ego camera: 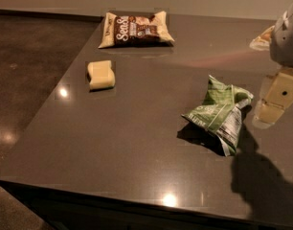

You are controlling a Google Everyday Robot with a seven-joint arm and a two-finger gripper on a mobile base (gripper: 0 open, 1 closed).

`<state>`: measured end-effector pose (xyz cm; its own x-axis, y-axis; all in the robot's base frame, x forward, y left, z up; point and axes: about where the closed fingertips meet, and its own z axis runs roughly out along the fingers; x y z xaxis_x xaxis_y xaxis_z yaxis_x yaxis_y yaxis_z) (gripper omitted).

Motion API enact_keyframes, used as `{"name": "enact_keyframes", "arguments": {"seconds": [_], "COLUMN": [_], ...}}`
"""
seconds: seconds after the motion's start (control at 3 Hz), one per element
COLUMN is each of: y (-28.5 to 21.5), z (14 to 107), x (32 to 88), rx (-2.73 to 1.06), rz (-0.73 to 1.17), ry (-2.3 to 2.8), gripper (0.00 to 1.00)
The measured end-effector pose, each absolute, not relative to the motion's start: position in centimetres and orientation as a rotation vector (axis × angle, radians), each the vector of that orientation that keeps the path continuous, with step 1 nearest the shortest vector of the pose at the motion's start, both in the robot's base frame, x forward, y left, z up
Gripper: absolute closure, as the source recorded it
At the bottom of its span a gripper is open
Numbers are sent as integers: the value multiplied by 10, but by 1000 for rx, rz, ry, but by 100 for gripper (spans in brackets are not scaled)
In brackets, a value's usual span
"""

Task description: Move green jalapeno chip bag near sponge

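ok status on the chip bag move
pincer at right edge, just right of green jalapeno chip bag. bag well apart from sponge. brown bag at back, off the path.

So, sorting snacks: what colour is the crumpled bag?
Green, white-lettered bag, camera view; hand at its right.
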<state>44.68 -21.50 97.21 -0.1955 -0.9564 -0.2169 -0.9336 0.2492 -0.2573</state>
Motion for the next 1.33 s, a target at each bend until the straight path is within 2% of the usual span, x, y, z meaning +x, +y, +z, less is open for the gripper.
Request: {"name": "enact_keyframes", "arguments": {"seconds": [1.0, 1.33], "y": [-197, -191], "z": [899, 885], "x": [485, 488], "rx": [-2047, -2117], "rz": [-70, -41], "ry": [1982, 1958], "gripper": [0, 11]}}
